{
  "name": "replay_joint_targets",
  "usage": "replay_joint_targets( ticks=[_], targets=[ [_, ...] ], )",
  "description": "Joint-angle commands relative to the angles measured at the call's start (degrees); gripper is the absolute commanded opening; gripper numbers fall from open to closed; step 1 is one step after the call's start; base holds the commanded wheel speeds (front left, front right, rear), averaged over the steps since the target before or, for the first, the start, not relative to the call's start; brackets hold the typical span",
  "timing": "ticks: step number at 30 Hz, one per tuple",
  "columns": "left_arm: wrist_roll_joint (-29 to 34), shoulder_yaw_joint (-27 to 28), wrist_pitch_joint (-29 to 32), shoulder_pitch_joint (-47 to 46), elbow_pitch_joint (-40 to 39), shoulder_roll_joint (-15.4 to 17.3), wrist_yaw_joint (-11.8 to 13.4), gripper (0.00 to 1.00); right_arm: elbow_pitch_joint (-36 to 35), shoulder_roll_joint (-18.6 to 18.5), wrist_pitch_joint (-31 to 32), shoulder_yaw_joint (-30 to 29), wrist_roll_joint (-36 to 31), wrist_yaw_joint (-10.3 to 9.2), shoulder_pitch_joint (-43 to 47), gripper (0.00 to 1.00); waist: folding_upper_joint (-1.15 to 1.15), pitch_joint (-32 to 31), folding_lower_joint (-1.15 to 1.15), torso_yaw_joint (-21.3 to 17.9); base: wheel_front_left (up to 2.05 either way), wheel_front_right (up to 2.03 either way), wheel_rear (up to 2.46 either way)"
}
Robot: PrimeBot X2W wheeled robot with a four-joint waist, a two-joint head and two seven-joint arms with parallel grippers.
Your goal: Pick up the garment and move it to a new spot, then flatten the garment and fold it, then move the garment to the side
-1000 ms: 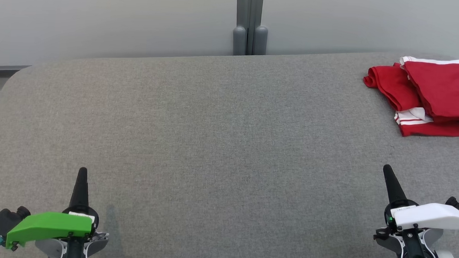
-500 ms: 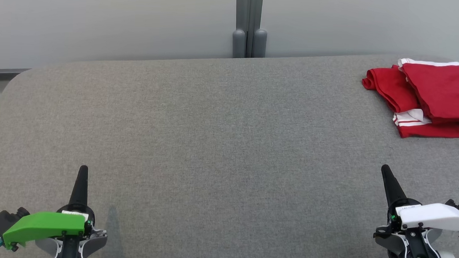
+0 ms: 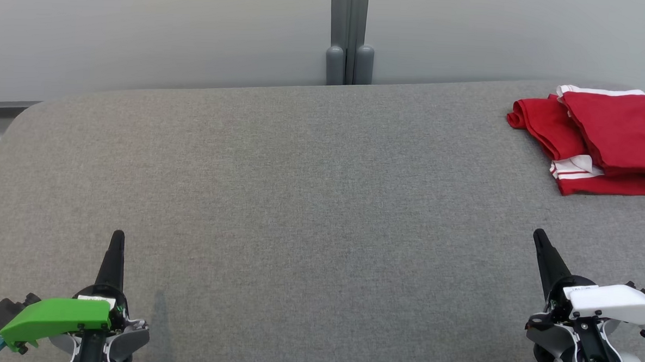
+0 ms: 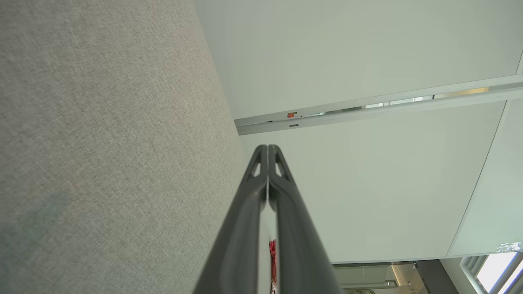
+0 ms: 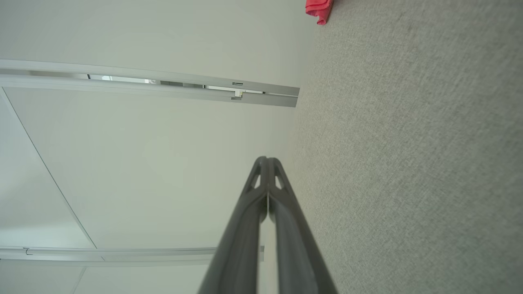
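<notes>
We saw the left claw (image 3: 117,237) with its two fingers pressed together into a single dark point, pinching nothing. It stood over the near left part of the tabletop (image 3: 300,191), well apart from anything else. In the left wrist view, the left claw (image 4: 268,148) showed no gap at the tips. The right claw (image 3: 539,236) was likewise pressed together and empty, over the near right part of the tabletop. In the right wrist view, its tips (image 5: 267,160) met the same way. Neither point touched the grey surface; both hung well above it.

The garment (image 3: 602,139), red with white stripes, lay in folded layers at the far right corner of the tabletop, well apart from the right claw. The head view's right border cut it off, so we could not make out its full shape or whether it was one piece. In the left wrist view a thin red sliver (image 4: 272,261) showed between the finger bases, too small to read. In the right wrist view a red corner (image 5: 319,9) sat at the top border, cut off. The lower border of the head view cut off both claw bodies, the left under a green cover (image 3: 58,319) and the right under a white one (image 3: 614,302).
</notes>
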Motion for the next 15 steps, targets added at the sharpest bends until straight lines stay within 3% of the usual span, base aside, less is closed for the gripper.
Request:
replay_joint_targets(
  ticks=[1, 15],
  targets=[
    [-1.3, 0.3, 0.3, -1.1, 0.0, 0.5, -0.4, 0.0, 0.0, 0.0, 0.4, -0.2, 1.1, 0.03, -0.8, 0.0, 0.0, -0.1, 0.0, 0.0, 0.0, 0.0, 0.0],
    [-7.2, 0.6, 1.7, -1.3, 0.2, 0.5, -1.0, 0.0, 0.2, 0.3, 1.9, -0.7, 6.9, 0.02, -0.9, 0.0, 0.0, -0.6, 0.0, -0.1, 0.0, 0.0, 0.0]
  ],
)
